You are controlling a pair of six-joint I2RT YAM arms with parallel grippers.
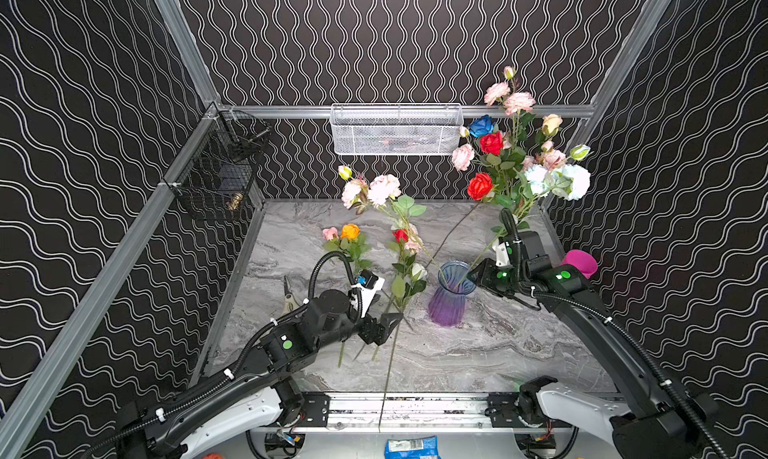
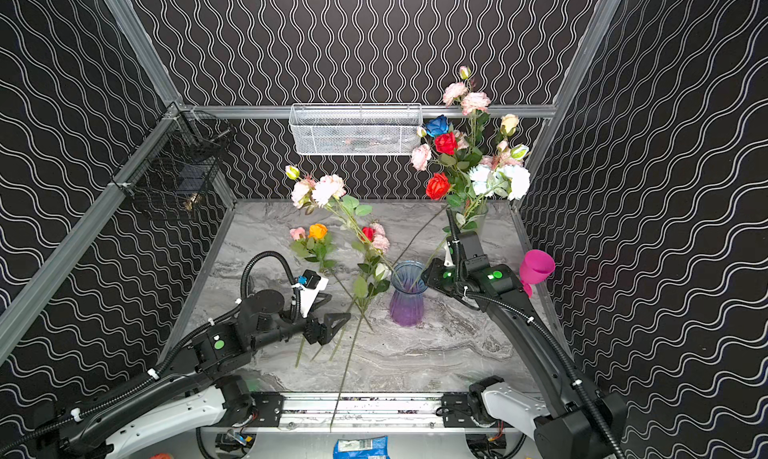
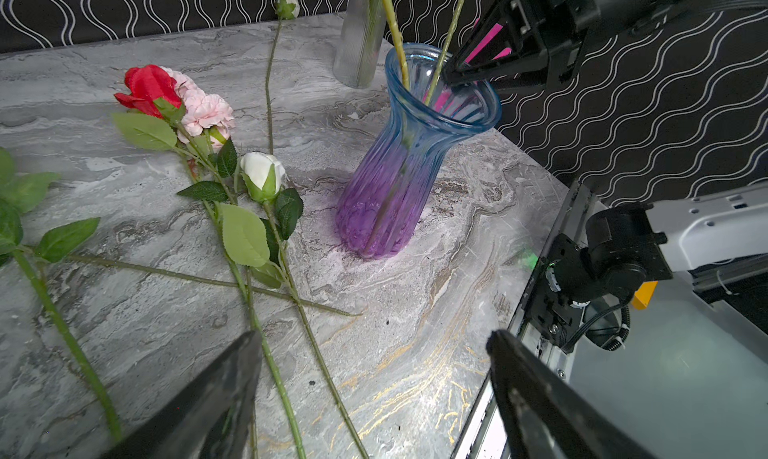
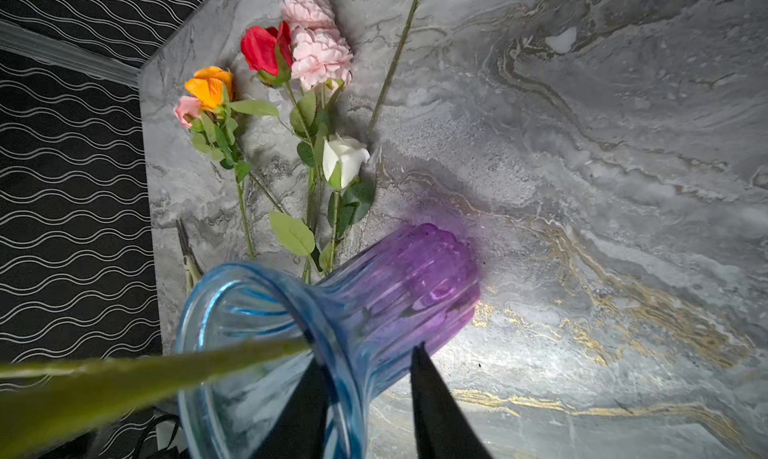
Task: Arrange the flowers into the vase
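In both top views the vase stood mid-tabletop, loose flowers lying beside it. The left wrist view showed two stems inside it and the left pincer wide open, empty, probably poised to pick. In the right wrist view the right pincer straddled the rim, likely steadying it; whether it was clamped was unclear.

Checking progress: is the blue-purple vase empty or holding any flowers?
Holding some: two green stems enter the vase mouth; one shows through the glass.
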